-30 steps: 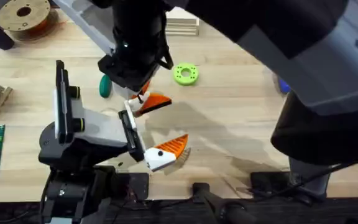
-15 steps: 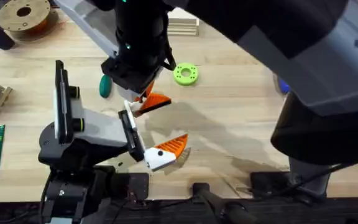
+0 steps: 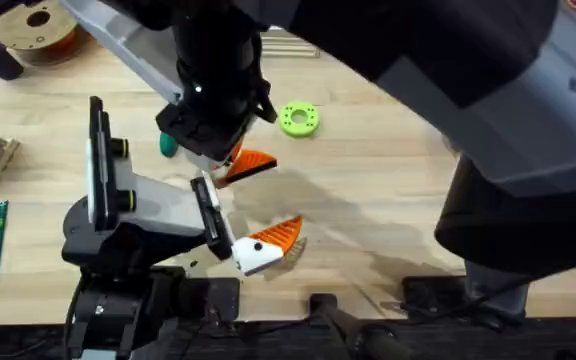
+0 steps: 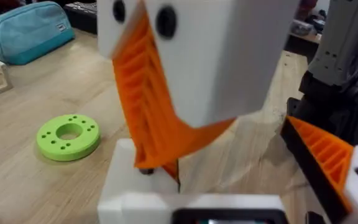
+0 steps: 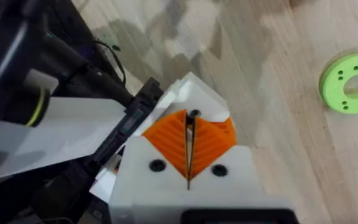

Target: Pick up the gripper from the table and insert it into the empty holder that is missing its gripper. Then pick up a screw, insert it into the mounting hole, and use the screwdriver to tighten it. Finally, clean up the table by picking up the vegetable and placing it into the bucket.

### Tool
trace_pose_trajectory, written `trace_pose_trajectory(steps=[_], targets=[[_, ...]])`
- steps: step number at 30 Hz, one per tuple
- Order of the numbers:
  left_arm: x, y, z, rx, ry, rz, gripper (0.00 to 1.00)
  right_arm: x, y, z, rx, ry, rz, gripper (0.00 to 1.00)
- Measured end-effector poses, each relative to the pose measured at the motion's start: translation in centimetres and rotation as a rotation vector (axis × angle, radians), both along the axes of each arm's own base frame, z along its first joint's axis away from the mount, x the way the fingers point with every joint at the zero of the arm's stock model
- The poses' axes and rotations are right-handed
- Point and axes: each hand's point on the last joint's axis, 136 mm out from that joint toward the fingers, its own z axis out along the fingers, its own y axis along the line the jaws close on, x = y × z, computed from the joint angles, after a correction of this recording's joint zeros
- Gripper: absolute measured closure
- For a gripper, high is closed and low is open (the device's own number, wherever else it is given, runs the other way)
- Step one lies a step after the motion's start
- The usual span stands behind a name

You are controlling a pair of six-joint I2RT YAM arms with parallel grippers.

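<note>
Left hand sits spread, near-left of the bright green ring-shaped disc, the small orange wedge-shaped plastic gripper already seated in its white angular plastic holder. Right hand looks pinched shut, poised right at that holder's screw hole.

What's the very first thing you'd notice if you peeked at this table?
Probably the bright orange ribbed pads: the right gripper has its two pads pressed shut right above the left arm's white holder near the middle of the table. Next, the lime green ring lying just beyond them, and the left arm's other orange-tipped finger pointing out toward the front.
</note>
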Motion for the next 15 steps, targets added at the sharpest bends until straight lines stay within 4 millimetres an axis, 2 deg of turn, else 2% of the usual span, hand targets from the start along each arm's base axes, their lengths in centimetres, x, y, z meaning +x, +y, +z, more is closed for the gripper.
trace_pose_trajectory(steps=[15], targets=[[0.01,0.01,0.0,0.0,0.0,0.001,0.015,0.22,-0.12,0.02,0.005,0.01,-0.009,0.996]])
